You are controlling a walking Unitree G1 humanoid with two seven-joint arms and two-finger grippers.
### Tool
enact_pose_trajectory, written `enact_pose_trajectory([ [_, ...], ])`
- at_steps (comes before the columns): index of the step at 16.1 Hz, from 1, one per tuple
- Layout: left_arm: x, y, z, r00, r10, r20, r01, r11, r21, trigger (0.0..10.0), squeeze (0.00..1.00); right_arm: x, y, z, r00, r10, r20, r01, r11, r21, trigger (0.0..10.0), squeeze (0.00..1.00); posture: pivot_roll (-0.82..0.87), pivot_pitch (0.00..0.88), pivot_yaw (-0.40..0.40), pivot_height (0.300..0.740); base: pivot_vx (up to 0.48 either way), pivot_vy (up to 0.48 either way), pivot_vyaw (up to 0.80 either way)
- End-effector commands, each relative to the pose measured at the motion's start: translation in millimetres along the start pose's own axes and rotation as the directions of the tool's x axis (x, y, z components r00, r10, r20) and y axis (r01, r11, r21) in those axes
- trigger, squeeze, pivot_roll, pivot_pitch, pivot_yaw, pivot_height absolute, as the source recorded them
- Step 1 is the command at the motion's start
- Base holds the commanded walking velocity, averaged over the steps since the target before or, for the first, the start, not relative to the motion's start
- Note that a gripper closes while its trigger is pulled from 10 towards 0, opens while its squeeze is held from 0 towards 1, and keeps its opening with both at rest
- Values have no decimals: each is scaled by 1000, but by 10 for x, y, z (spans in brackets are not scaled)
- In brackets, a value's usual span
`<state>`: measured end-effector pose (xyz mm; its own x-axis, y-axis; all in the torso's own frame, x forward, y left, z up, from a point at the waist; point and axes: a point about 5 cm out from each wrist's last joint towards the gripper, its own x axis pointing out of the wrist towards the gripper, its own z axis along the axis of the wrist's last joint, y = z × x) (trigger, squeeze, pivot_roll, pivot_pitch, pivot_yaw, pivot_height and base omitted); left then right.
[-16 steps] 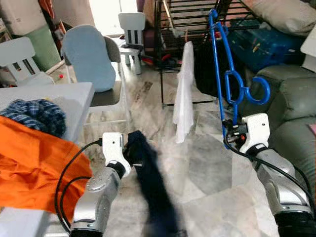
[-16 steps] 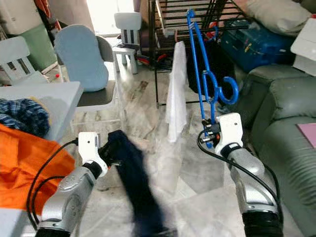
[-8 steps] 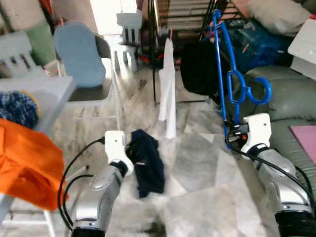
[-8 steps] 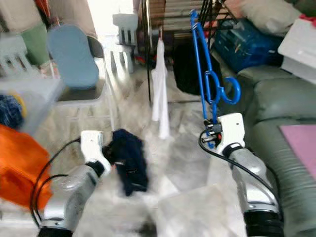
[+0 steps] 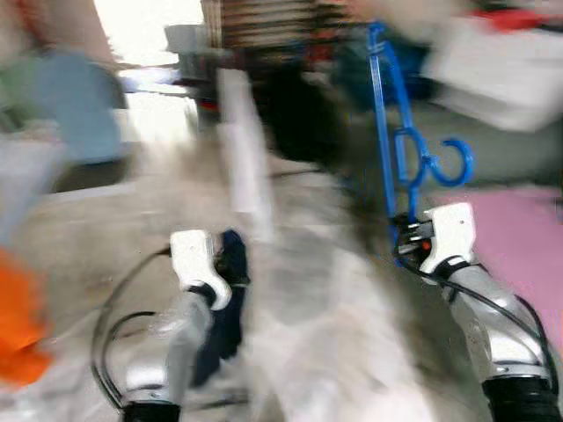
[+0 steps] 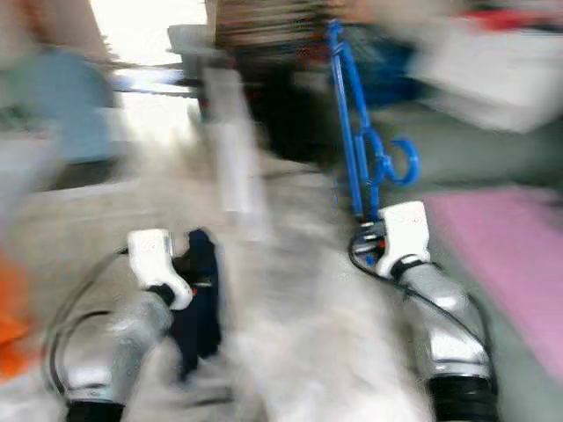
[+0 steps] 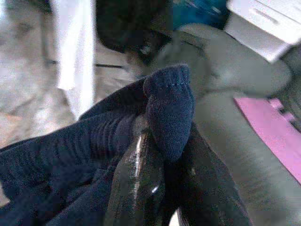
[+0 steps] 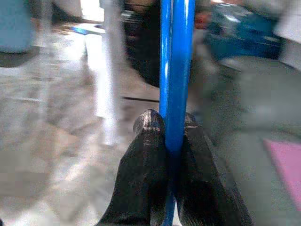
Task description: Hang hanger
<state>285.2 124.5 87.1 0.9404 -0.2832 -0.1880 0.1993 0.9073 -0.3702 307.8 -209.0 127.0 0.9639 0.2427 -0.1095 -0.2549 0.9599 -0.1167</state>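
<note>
Hanger right, garment left

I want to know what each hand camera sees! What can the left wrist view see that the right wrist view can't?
The left wrist view alone shows the dark blue garment bunched around the left gripper, whose fingers are shut on it, and a white drawer unit. The right wrist view alone shows the blue hanger pinched upright in the right gripper. Both show the white cloth hanging over the pale floor, the grey-green sofa and the pink mat.
</note>
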Motion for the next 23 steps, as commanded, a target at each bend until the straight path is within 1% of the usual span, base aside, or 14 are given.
enact_pose_trajectory([
  [1, 18, -55, 71, 999, -31, 32, 31, 1000, 4, 10000, 0, 4, 10, 15, 1000, 4, 5, -4, 1000, 0, 10000, 0, -219, 0, 31, 740, 0, 356, -531],
  [4, 26, -53, 64, 999, -29, 25, 29, 1000, 8, 10000, 0, 4, 3, 23, 1000, 3, 7, -3, 1000, 0, 10000, 0, -221, 0, 30, 740, 0, 452, -448],
  [6, 28, -53, 61, 999, -29, 23, 29, 1000, 6, 10000, 0, 3, -3, 29, 1000, 2, 8, -2, 1000, -2, 10000, 0, -222, 0, 29, 740, 0, 480, 0],
  [10, 29, -50, 42, 999, -32, 20, 32, 999, 27, 10000, 0, 3, -4, 32, 1000, 1, 12, -1, 1000, -5, 10000, 0, -223, 0, 32, 740, 0, 480, 0],
  [11, 26, -50, 58, 999, -29, 35, 28, 999, 34, 10000, 0, 2, -2, 34, 1000, 0, 14, 0, 1000, -4, 10000, 0, -223, 0, 36, 740, 0, 281, 0],
  [12, 21, -55, 79, 998, -35, 55, 33, 999, 32, 10000, 0, 1, -1, 33, 1000, -2, 16, 2, 1000, -3, 10000, 0, -222, 0, 39, 740, 0, 0, 0],
  [14, 17, -57, 84, 998, -39, 52, 37, 998, 45, 10000, 0, -3, 5, 31, 1000, -6, 18, 6, 1000, 0, 10000, 0, -219, 0, 41, 740, 0, 0, 0],
  [16, 15, -65, 92, 997, -38, 62, 33, 996, 79, 10000, 0, -4, 21, 24, 1000, -6, 20, 6, 1000, 3, 10000, 0, -216, 0, 45, 740, 0, 0, 0],
  [19, 11, -82, 107, 996, -50, 74, 44, 996, 74, 10000, 0, 3, 23, 24, 1000, -10, 23, 9, 1000, 7, 10000, 0, -209, 0, 51, 740, 0, 0, 0],
  [22, -2, -51, 89, 997, -28, 72, 22, 996, 89, 10000, 0, 4, 22, 13, 1000, -14, 23, 13, 1000, 8, 10000, 0, -205, 0, 55, 740, 0, 0, 0],
  [23, -9, -22, 74, 997, -35, 64, 27, 992, 122, 10000, 0, -4, 26, -1, 1000, 1, 10, -1, 1000, 1, 10000, 0, -204, 0, 54, 740, 0, 0, 0],
])
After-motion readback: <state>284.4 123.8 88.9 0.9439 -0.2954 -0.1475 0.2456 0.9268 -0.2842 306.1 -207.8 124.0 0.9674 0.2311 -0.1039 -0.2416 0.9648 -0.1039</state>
